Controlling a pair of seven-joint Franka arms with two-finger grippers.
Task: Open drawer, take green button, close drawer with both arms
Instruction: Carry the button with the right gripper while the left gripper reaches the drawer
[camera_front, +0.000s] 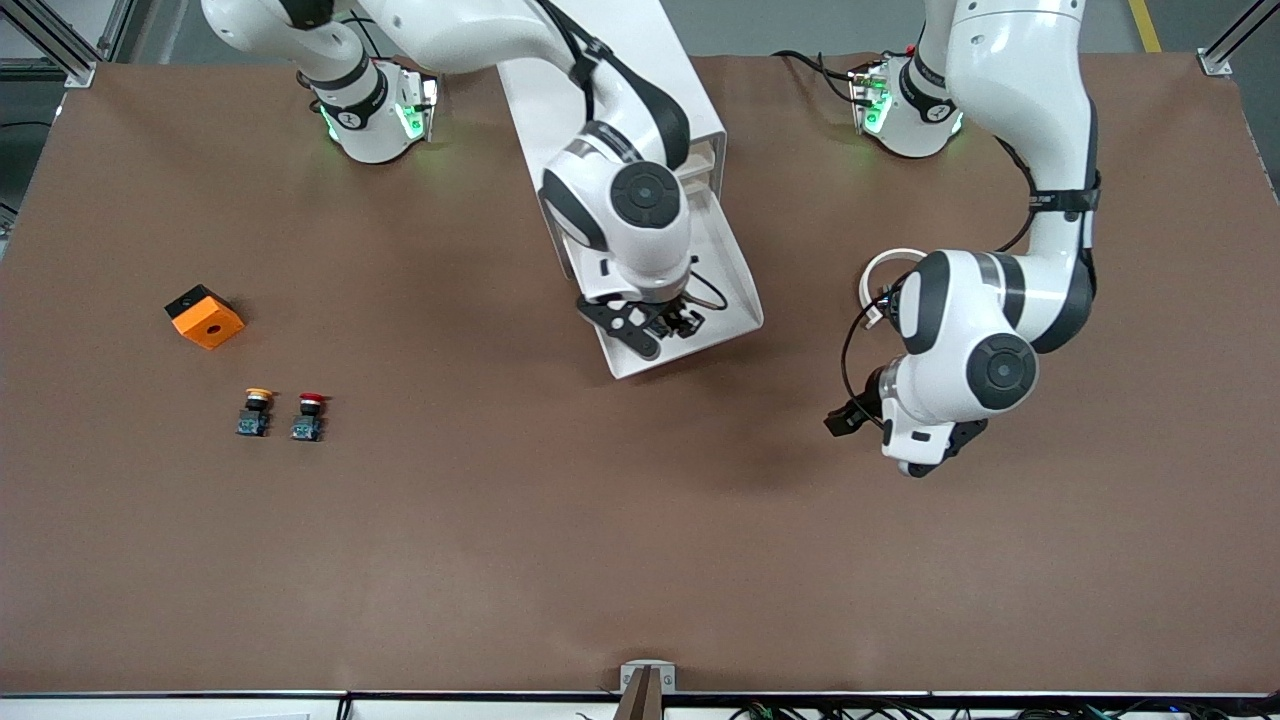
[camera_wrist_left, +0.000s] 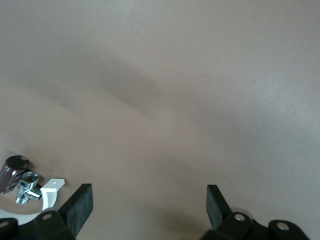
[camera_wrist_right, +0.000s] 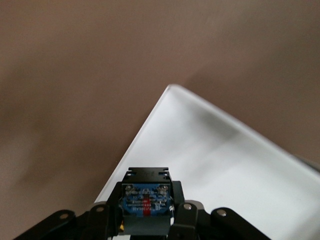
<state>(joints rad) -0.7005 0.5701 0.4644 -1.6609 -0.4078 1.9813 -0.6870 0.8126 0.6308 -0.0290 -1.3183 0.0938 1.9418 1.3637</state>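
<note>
Brown bench (camera_front: 640, 520), broad and bare over most of its surface. Right arm (camera_front: 560, 60) comes from its base at the top of the front view, bends down over the white cabinet (camera_front: 610, 70), wrist pointing straight down into the pulled-out drawer (camera_front: 735, 290). Left arm (camera_front: 1020, 180) folds down from its own base, elbow high, wrist turned over bare bench toward the left arm's end; it waits. Cabinet stands between the two bases, its drawer extended toward the front camera, cream-white, shallow, floor clean. Right end effector (camera_front: 668, 325) is above the drawer, near the corner closest to the front camera, fingers (camera_wrist_right: 182, 212) clamped on the button (camera_wrist_right: 145, 200): right wrist view shows a blue block base with a red stripe and small screws under a black housing; cap not visible from there. White print on the blue block, too small to read. Left end effector (camera_wrist_left: 149, 205) hangs over brown bench, pads (camera_wrist_left: 80, 205) spread wide, nothing between them. Toward the right arm's end of the bench: orange block (camera_front: 205, 317) with a black face and a round hole; nearer the front camera, yellow-capped button (camera_front: 255, 411) and red-capped button (camera_front: 309, 416) just beside each other, both on blue bases.
</note>
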